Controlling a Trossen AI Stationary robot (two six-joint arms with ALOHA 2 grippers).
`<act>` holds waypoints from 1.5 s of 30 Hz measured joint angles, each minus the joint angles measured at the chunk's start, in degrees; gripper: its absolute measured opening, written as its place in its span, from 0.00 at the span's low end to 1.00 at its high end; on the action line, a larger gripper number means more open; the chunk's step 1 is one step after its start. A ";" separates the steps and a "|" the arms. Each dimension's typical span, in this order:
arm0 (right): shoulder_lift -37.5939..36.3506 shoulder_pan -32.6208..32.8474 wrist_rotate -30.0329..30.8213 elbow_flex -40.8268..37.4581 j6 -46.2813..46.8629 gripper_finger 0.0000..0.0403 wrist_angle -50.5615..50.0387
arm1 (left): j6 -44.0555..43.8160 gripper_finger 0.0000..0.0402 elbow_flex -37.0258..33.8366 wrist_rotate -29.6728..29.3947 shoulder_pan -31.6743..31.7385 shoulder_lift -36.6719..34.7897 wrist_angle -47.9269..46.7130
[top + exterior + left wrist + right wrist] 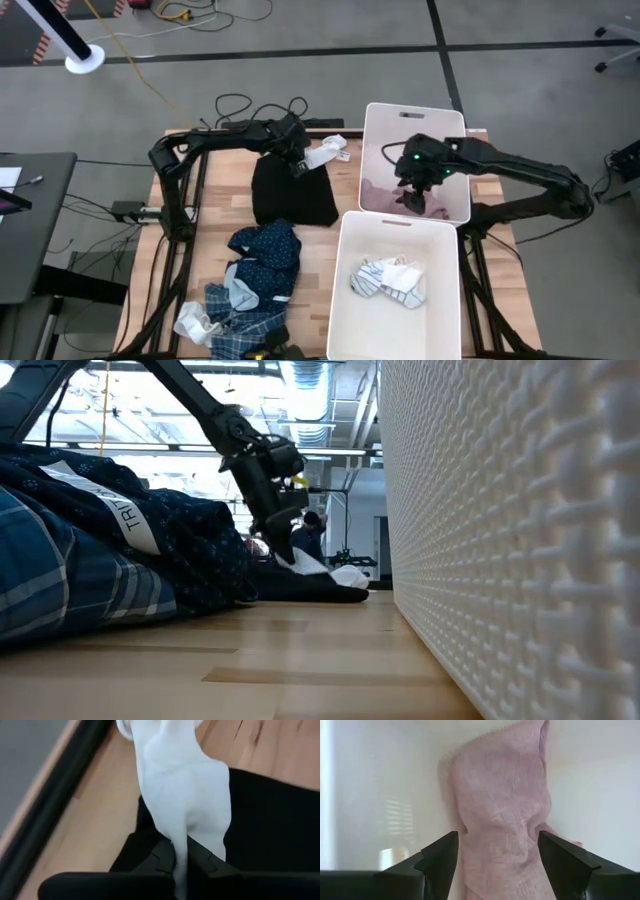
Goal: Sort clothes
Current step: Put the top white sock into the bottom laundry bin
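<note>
A white sock [182, 795], lying at the far edge of the black shirt [293, 192], is pinched in the closed left gripper [297, 165]. Right of the shirt, in the far bin [455, 125], a pink piece [502, 815] lies between the spread fingers of the right gripper [413, 195]. The step in hand appears to be pickup; next, the sock must be lifted clear without dragging the shirt.

Left tool [180, 865] closed, fingers [162, 862] pinching a white sock [185, 790] at lower centre of frame. Sock runs from the pinch up to top centre, wide in the middle, narrow between the fingers. Black garment [270, 825] fills right side and lies under the fingers. Light wood surface [100, 815] on the left, dark edge strip [50, 820] running diagonally, grey floor [25, 765] upper left.
</note>
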 joint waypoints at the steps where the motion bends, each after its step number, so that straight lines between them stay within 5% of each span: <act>1: -0.91 0.00 0.00 0.00 0.00 0.71 0.13 | 0.15 0.03 0.00 0.00 -0.10 -0.65 0.12; 22: -12.36 0.09 0.24 0.00 0.00 0.71 12.48 | 0.62 0.02 0.00 1.51 -6.24 -20.39 -10.86; 27: -12.26 1.41 0.24 0.00 -0.02 0.71 12.98 | 1.11 0.05 0.00 1.50 -7.65 -20.51 -16.90; 45: -12.10 6.55 0.24 0.00 1.51 0.71 15.23 | 0.96 0.11 -0.02 1.48 -10.18 -20.04 -12.75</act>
